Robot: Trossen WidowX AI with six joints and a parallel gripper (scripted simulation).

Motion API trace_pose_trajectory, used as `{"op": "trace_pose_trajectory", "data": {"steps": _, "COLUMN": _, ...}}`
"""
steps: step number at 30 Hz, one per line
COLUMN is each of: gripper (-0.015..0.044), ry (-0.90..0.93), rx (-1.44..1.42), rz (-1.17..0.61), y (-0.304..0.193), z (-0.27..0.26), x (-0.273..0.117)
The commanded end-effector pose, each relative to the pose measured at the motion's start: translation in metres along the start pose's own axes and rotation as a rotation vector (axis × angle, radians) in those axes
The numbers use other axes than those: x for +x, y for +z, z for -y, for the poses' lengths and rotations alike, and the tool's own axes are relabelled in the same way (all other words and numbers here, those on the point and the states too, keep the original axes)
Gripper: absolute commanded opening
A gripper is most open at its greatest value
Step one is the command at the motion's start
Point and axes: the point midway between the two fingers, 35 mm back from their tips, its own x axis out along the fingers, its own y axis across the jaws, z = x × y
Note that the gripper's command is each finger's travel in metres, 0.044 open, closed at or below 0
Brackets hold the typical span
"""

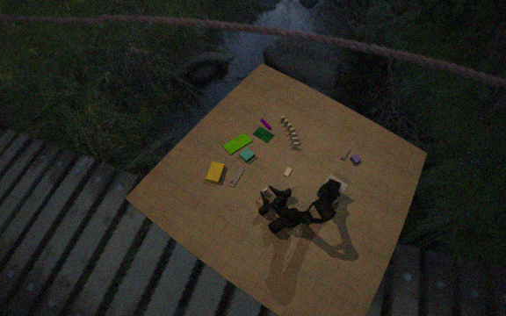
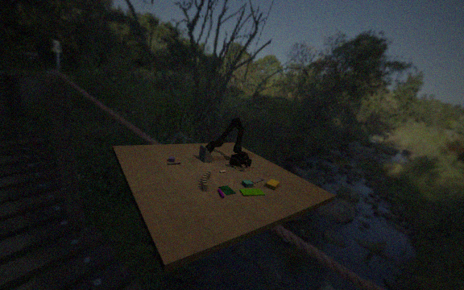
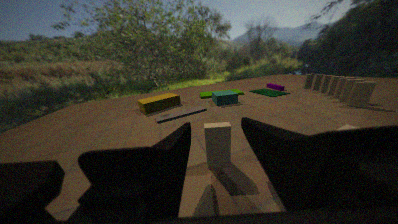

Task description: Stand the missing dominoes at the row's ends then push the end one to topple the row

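Observation:
A row of several cream dominoes (image 1: 290, 132) (image 2: 205, 182) (image 3: 345, 90) stands upright, at the right of the wrist view. My gripper (image 1: 266, 191) (image 3: 215, 124) is open, low over the table, well away from the row. A single domino (image 3: 218, 145) stands upright on the table between the parted fingers, with a gap on both sides. Another cream domino (image 1: 287, 171) (image 2: 222, 171) lies flat between the gripper and the row; only a sliver of it shows above the right finger in the wrist view.
A yellow block (image 1: 215, 172) (image 3: 159, 105), a grey strip (image 1: 236, 176) (image 3: 181, 115) and a teal block (image 1: 247, 154) (image 3: 225, 98) lie beyond the gripper. Bright green (image 1: 237, 143) and dark green (image 1: 263, 134) plates and a magenta bar (image 1: 265, 124) lie beside the row. A purple block (image 1: 356, 159) lies near the base.

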Motion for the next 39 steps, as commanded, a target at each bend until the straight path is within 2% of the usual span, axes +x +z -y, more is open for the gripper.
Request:
{"op": "trace_pose_trajectory", "data": {"steps": 1, "gripper": 0.0343, "ry": 0.002, "rx": 0.010, "rz": 0.004, "y": 0.000, "z": -0.002, "x": 0.000}}
{"op": "trace_pose_trajectory", "data": {"steps": 5, "gripper": 0.0440, "ry": 0.002, "rx": 0.010, "rz": 0.004, "y": 0.000, "z": -0.002, "x": 0.000}}
{"op": "trace_pose_trajectory", "data": {"steps": 9, "gripper": 0.0440, "ry": 0.001, "rx": 0.009, "rz": 0.003, "y": 0.006, "z": -0.002, "x": 0.000}}
{"op": "trace_pose_trajectory", "data": {"steps": 15, "gripper": 0.0440, "ry": 0.001, "rx": 0.001, "rz": 0.001, "y": 0.049, "z": 0.000, "x": 0.000}}
{"op": "trace_pose_trajectory", "data": {"steps": 24, "gripper": 0.0440, "ry": -0.040, "rx": -0.066, "rz": -0.051, "y": 0.048, "z": 0.000, "x": 0.012}}
{"op": "trace_pose_trajectory", "data": {"steps": 32, "gripper": 0.0440, "ry": -0.256, "rx": -0.320, "rz": -0.450, "y": 0.048, "z": 0.020, "x": 0.066}}
{"op": "trace_pose_trajectory", "data": {"steps": 39, "gripper": 0.0440, "ry": -0.301, "rx": -0.325, "rz": -0.976, "y": 0.052, "z": 0.031, "x": 0.065}}
